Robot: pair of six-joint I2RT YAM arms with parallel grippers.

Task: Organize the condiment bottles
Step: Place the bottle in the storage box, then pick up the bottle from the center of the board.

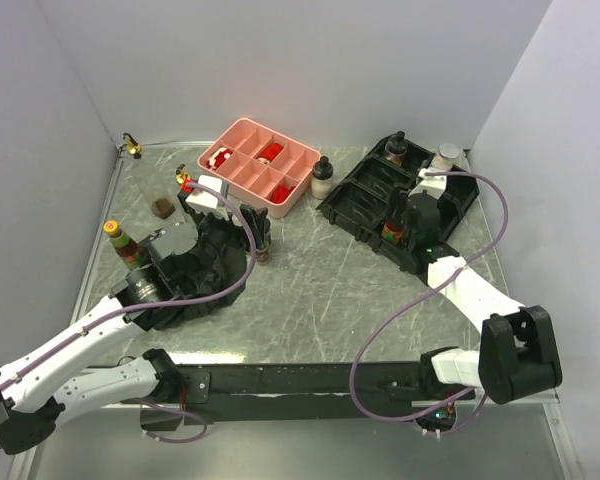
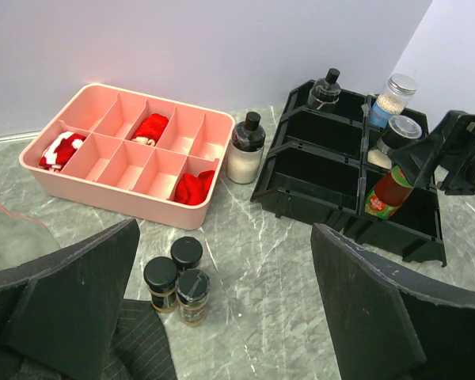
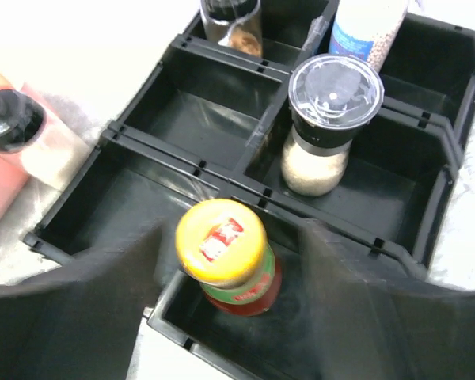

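A yellow-capped red sauce bottle (image 3: 222, 245) stands upright in the near compartment of the black organizer (image 3: 182, 170). My right gripper (image 3: 231, 236) straddles it, open, with a gap on each side of the cap. Beside it stands a grey-lidded pale shaker (image 3: 324, 119). My left gripper (image 2: 226, 229) hangs open over bare table. Three black-lidded spice jars (image 2: 178, 277) stand close to its left finger. From above, the left gripper (image 1: 230, 215) is at centre left and the right gripper (image 1: 405, 215) is over the organizer (image 1: 365, 190).
A pink compartment tray (image 2: 103, 198) with red pieces sits at the back. A white black-topped shaker (image 2: 245, 150) stands between tray and organizer. Black cloth (image 1: 195, 270) lies under the left arm. More bottles (image 1: 120, 240) stand along the left wall, one in the far corner (image 1: 130, 145).
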